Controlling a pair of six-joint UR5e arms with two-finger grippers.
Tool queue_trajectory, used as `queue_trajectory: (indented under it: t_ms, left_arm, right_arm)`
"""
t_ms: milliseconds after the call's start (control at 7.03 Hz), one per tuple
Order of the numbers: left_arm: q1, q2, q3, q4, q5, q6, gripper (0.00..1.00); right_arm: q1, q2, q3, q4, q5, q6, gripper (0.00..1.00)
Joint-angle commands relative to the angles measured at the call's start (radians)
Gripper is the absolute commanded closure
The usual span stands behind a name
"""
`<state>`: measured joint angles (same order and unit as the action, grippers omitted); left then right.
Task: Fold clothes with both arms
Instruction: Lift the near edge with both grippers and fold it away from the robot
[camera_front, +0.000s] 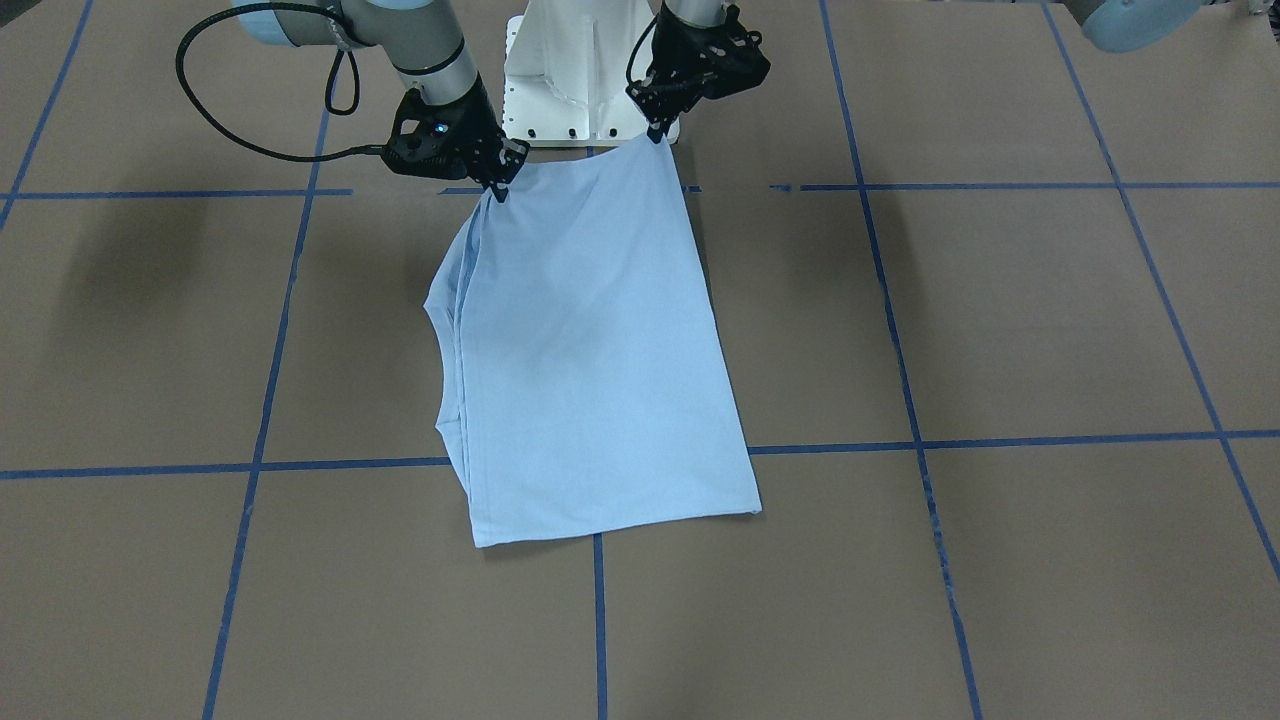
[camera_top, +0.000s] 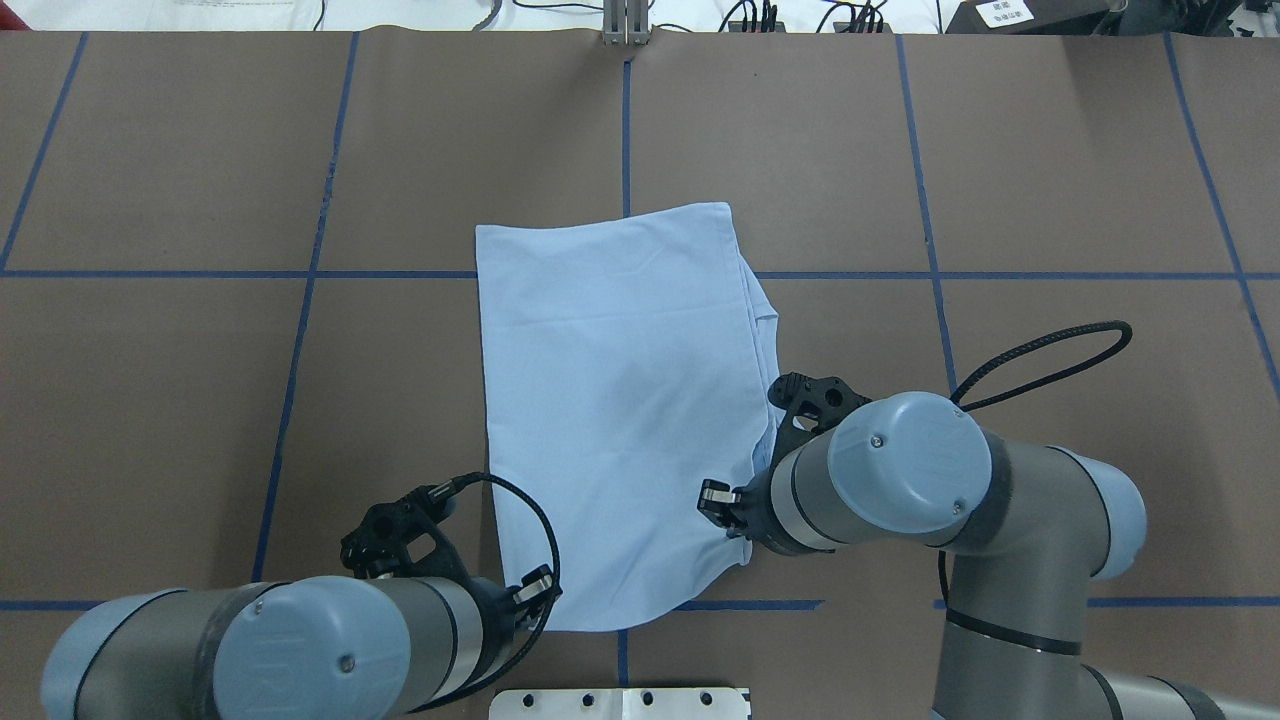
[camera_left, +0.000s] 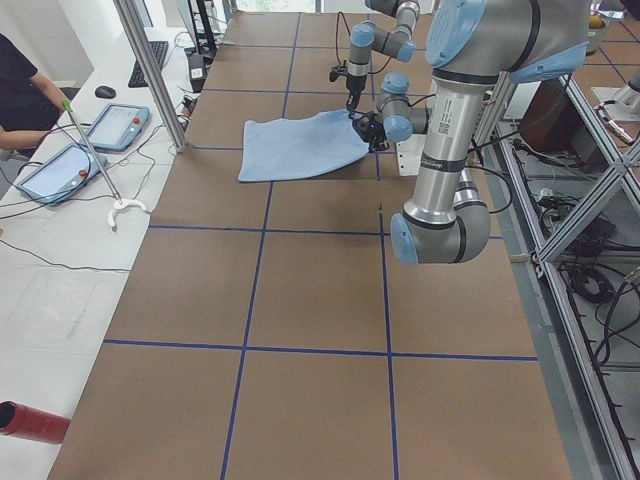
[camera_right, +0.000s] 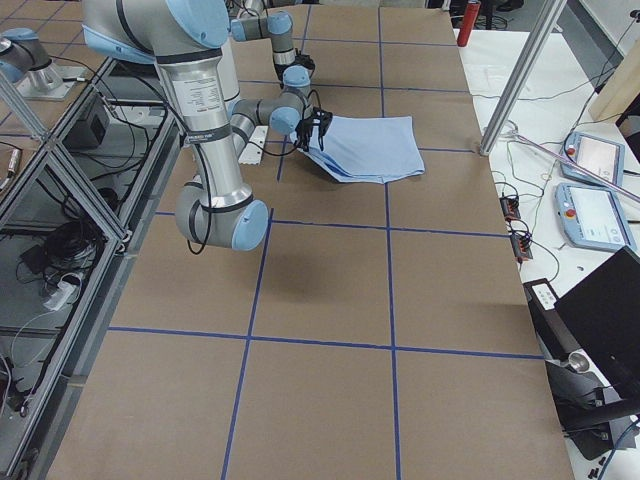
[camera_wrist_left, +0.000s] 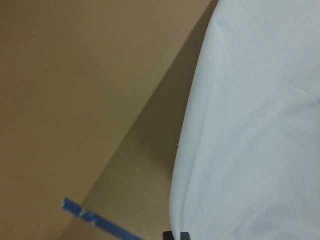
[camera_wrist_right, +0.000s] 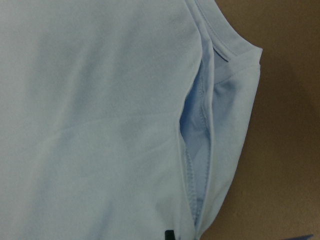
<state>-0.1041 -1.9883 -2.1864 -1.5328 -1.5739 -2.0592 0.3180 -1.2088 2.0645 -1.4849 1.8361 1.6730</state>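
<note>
The light blue T-shirt (camera_front: 590, 350) is folded lengthwise into a long panel on the brown table, its sleeve layers stacked along one side (camera_wrist_right: 220, 100). No chest print or collar shows. My left gripper (camera_front: 657, 133) is shut on one corner of the shirt's end nearest the robot. My right gripper (camera_front: 497, 192) is shut on the other corner of that end. Both corners are held slightly above the table, and the far end lies flat (camera_top: 600, 240). In the overhead view the gripper fingers show at both held corners. The shirt fills the right side of the left wrist view (camera_wrist_left: 260, 125).
The white pedestal base (camera_front: 575, 90) stands just behind the held edge. Blue tape lines (camera_front: 1000, 440) grid the brown table. Operator tablets (camera_left: 60, 165) and a red cylinder (camera_left: 30, 420) lie on the side bench, off the work surface.
</note>
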Motion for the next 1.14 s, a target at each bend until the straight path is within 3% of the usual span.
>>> queue_trajectory:
  t_ms: [0, 284, 427, 711, 853, 995]
  left_arm:
    - [0.037, 0.008, -0.061, 0.056, 0.000, 0.001, 1.00]
    - [0.005, 0.000, -0.046, 0.056, -0.002, 0.042, 1.00]
    - [-0.070, -0.004, -0.043, 0.054, -0.002, 0.094, 1.00]
    - [-0.216, -0.021, -0.009, 0.040, -0.008, 0.218, 1.00]
    - [-0.262, -0.053, 0.069, 0.007, -0.008, 0.244, 1.00]
    - [-0.291, -0.058, 0.135, -0.062, -0.006, 0.255, 1.00]
  right_arm:
    - [-0.025, -0.020, 0.039, 0.001, 0.022, 0.002, 1.00]
    - [0.039, -0.003, 0.005, 0.001, 0.012, -0.012, 1.00]
    - [0.090, 0.032, -0.027, 0.005, 0.011, -0.030, 1.00]
    - [0.179, 0.092, -0.166, 0.174, 0.012, -0.038, 1.00]
    - [0.205, 0.135, -0.270, 0.266, 0.012, -0.036, 1.00]
    - [0.234, 0.187, -0.358, 0.285, 0.012, -0.036, 1.00]
